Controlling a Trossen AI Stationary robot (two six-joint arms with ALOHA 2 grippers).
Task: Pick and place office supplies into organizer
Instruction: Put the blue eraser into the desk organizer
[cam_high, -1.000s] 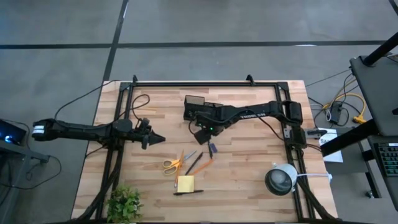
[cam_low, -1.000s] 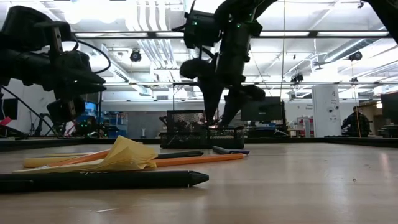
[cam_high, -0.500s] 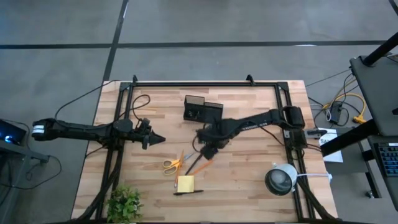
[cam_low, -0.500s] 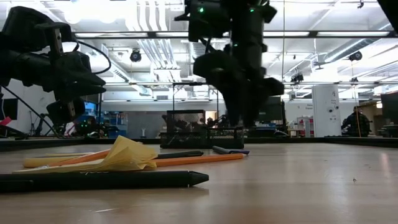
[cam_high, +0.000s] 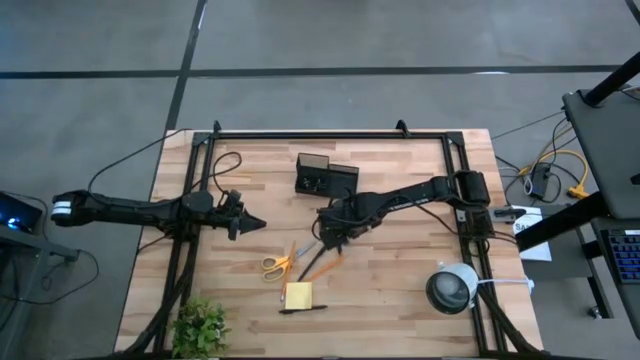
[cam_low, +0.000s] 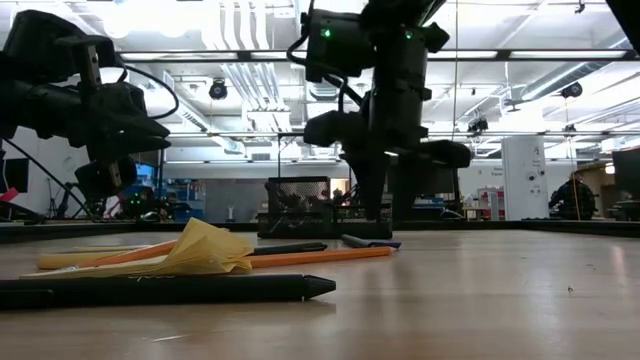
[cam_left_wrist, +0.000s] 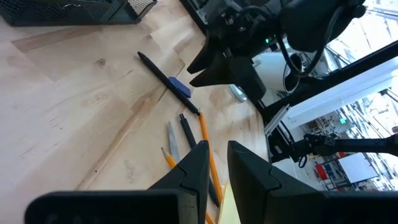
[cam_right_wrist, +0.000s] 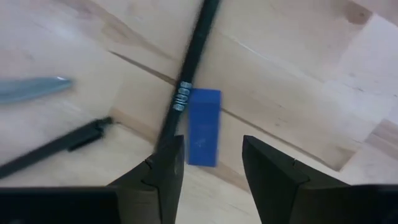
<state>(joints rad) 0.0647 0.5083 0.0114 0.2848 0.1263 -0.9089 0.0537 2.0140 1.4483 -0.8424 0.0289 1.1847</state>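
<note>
My right gripper hangs low over the table, fingers parted around a blue eraser and the thin black pen beside it, grasping nothing yet. I judge this the pick step: next I must close squarely, lift, and carry to the organizer nearby.

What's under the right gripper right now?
Under the right gripper, between its open fingers, lie a small blue block and a thin black pen on the table. The pen's near end is hidden behind a finger.

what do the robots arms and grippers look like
Both arms are dark, slim and jointed, with black cables looping along them. The left gripper narrows to a pointed tip. The right gripper has two flat dark wedge-shaped fingers; small green lights glow on that arm's wrist.
</note>
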